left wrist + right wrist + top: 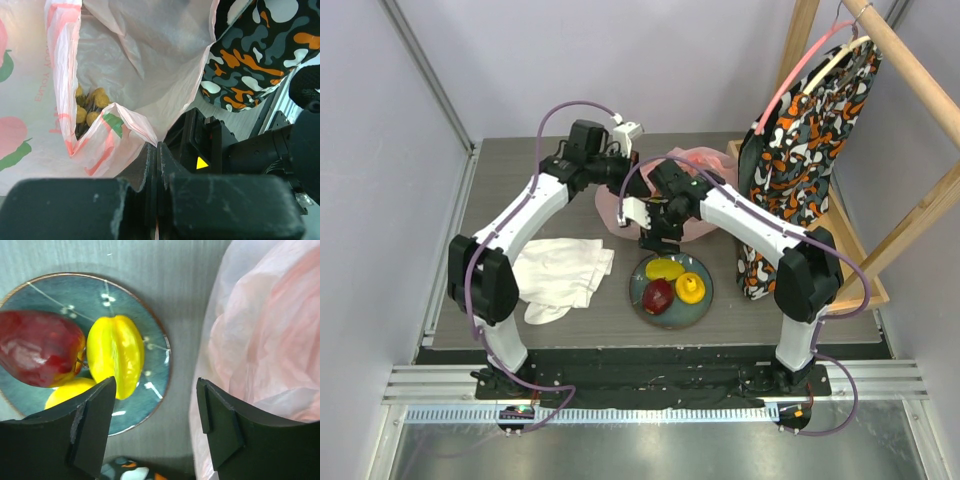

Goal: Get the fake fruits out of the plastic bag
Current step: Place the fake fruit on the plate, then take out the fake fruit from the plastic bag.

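The pink plastic bag (670, 190) lies at the back of the table behind the arms. My left gripper (159, 150) is shut on the bag's rim (135, 122) and holds its mouth open. Brownish-yellow grapes (90, 107) lie inside the bag. My right gripper (157, 415) is open and empty, above the gap between the bag (265, 340) and the teal plate (150, 370). On the plate (642, 298) lie a dark red apple (658, 295), a yellow star fruit (665, 269) and a yellow piece (691, 288). The apple (37, 355) and star fruit (116, 355) show in the right wrist view.
A white cloth (560, 275) lies left of the plate. An orange-black patterned fabric (800, 150) hangs on a wooden rack (910, 70) at the right, close to the bag and my right arm.
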